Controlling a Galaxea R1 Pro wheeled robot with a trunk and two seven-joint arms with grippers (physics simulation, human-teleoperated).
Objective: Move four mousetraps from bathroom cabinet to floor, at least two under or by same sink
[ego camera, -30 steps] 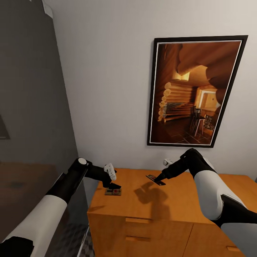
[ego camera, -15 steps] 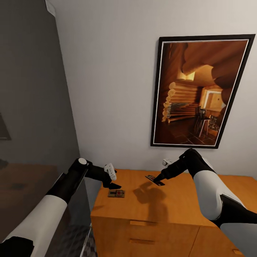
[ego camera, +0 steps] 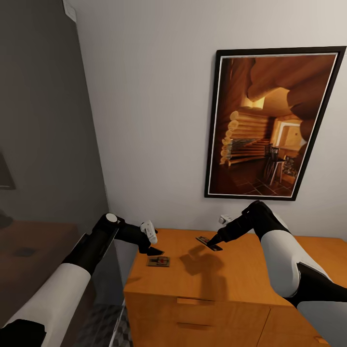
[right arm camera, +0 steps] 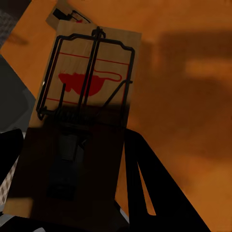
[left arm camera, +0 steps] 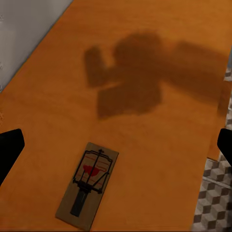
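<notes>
Reaching over the near left corner of the cabinet (ego camera: 226,274), the left gripper (ego camera: 153,250) hangs just above the smooth orange-brown top with its jaws spread wide; in the left wrist view its two dark fingertips (left arm camera: 9,147) sit at opposite borders with wood and a mousetrap between them. One mousetrap (ego camera: 158,261) lies flat on the top just below and beside that gripper, close to the cabinet's left edge, with a narrow strip of free wood around it. Past the front edge, in the left wrist view, a patch of the bathroom floor (left arm camera: 215,198) with its cube pattern shows below. Further in, the right gripper (ego camera: 215,242) holds a second mousetrap (ego camera: 209,243) lifted clear of the top, jaws pinching its end; a shadow falls on the wood beneath it. The right wrist view shows that board (right arm camera: 82,116) held lengthwise between the dark fingers. The middle and right of the cabinet top lie open. Behind, the top meets a white wall (ego camera: 154,120) bearing a framed picture (ego camera: 272,123), and a grey panel (ego camera: 43,125) stands at the left.
</notes>
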